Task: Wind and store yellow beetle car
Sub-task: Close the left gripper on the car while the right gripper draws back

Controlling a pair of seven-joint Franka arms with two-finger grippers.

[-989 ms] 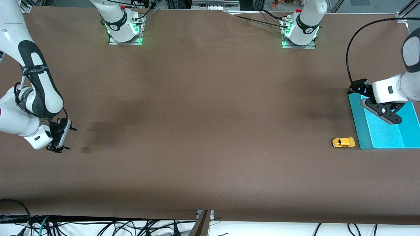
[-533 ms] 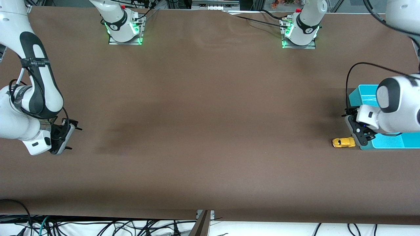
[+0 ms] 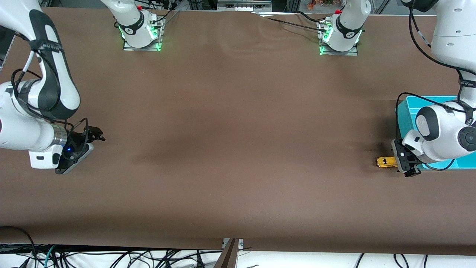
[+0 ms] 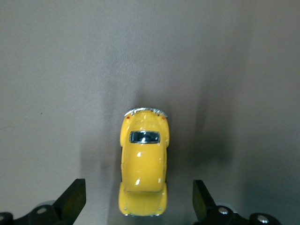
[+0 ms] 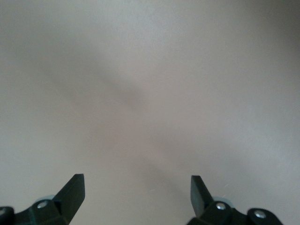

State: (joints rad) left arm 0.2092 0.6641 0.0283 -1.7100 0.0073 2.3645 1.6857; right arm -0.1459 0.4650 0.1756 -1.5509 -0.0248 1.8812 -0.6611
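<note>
Left gripper (image 3: pixel 405 163): low over the table at the left arm's end, fingers (image 4: pixel 70 201) spread wide, nothing held. Right gripper (image 3: pixel 80 149): raised at the right arm's end, fingers (image 5: pixel 72 192) spread, empty.

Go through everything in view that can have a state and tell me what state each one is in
yellow beetle car: upright on its wheels on the table, not gripped
left pincer: open, straddling the car
right pincer: open, empty, waiting over bare table at the right arm's end
teal bin: beside the car, contents hidden by the arm
</note>
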